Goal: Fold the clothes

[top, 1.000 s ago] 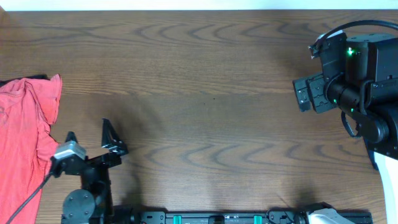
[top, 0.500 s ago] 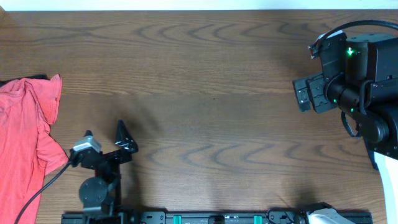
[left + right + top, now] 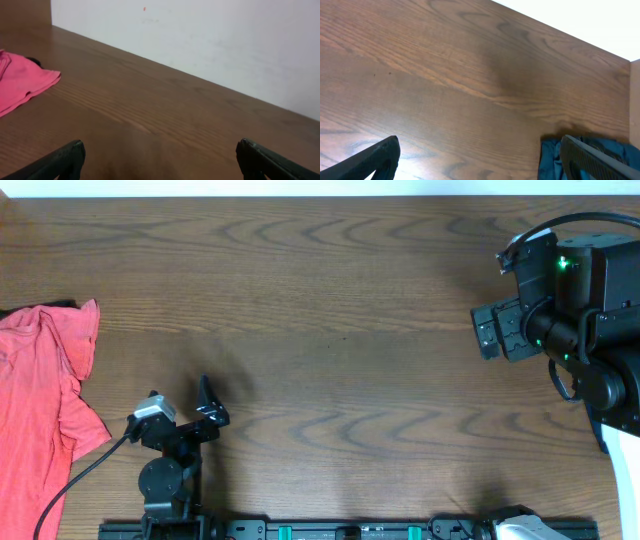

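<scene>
No black jersey with orange lines shows in any view. A red-pink garment (image 3: 40, 400) lies crumpled at the table's left edge, with a thin dark strip at its upper edge. It also shows in the left wrist view (image 3: 20, 82). My left gripper (image 3: 182, 402) is open and empty, low near the front edge, to the right of the red garment; the left wrist view (image 3: 160, 160) shows only bare wood between its fingers. My right gripper (image 3: 488, 330) hovers at the far right, open and empty, also over bare wood in the right wrist view (image 3: 480, 160).
A blue cloth (image 3: 555, 157) lies beside my right gripper's right finger in the right wrist view. A white sheet (image 3: 625, 480) shows at the right edge. A pale wall (image 3: 225, 40) stands behind the wooden table (image 3: 330, 310). A black rail (image 3: 350, 530) runs along the front.
My left arm has moved right and down, away from the red garment, still open. The right arm has not moved.
</scene>
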`<state>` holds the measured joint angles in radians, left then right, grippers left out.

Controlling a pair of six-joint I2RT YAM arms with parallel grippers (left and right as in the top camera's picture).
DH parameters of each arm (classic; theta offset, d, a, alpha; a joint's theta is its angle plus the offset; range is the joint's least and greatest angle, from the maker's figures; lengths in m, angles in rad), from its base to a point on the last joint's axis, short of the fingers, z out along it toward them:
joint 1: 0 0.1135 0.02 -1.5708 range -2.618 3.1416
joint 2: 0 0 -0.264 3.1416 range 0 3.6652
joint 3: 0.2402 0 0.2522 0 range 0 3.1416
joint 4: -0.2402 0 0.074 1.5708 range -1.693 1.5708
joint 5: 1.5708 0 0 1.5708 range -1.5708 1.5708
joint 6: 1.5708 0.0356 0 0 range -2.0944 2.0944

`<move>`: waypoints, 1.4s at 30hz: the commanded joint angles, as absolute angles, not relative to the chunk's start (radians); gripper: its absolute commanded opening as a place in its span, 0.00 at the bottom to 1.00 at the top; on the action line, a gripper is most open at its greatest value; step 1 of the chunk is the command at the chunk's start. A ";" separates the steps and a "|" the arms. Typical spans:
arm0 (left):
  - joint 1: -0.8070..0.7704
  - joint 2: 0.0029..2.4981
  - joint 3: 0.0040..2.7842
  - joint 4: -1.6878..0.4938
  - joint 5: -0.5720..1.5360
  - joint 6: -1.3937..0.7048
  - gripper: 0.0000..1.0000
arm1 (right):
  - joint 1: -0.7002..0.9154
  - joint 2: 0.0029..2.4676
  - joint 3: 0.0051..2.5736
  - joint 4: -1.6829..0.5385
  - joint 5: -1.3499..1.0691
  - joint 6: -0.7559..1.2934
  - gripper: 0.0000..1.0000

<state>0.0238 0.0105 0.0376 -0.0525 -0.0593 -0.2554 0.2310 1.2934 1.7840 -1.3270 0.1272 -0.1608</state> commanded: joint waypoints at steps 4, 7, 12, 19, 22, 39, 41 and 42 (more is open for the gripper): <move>0.020 0.003 0.004 -0.066 -0.075 -0.199 0.98 | 0.222 1.281 1.785 -1.328 0.126 -0.143 0.99; 0.020 0.004 0.004 -0.066 -0.075 -0.199 0.98 | 0.222 1.281 1.785 -1.328 0.126 -0.143 0.99; 0.020 0.004 0.004 -0.066 -0.075 -0.199 0.98 | 0.222 1.281 1.785 -1.328 0.126 -0.142 0.99; 0.020 0.004 0.004 -0.066 -0.075 -0.199 0.98 | 0.222 1.281 1.785 -1.328 0.126 -0.143 0.99; 0.020 0.004 0.004 -0.066 -0.075 -0.199 0.98 | 0.222 1.281 1.785 -1.328 0.126 -0.143 0.99; 0.020 0.004 0.004 -0.066 -0.075 -0.199 0.98 | 0.221 1.272 1.784 -1.289 0.130 -0.167 0.99; 0.020 0.004 0.004 -0.066 -0.075 -0.199 0.98 | 0.222 1.243 1.758 -1.212 0.122 -0.187 0.99; 0.020 0.004 0.004 -0.066 -0.075 -0.199 0.98 | 0.223 1.227 1.739 -1.175 0.122 -0.193 0.99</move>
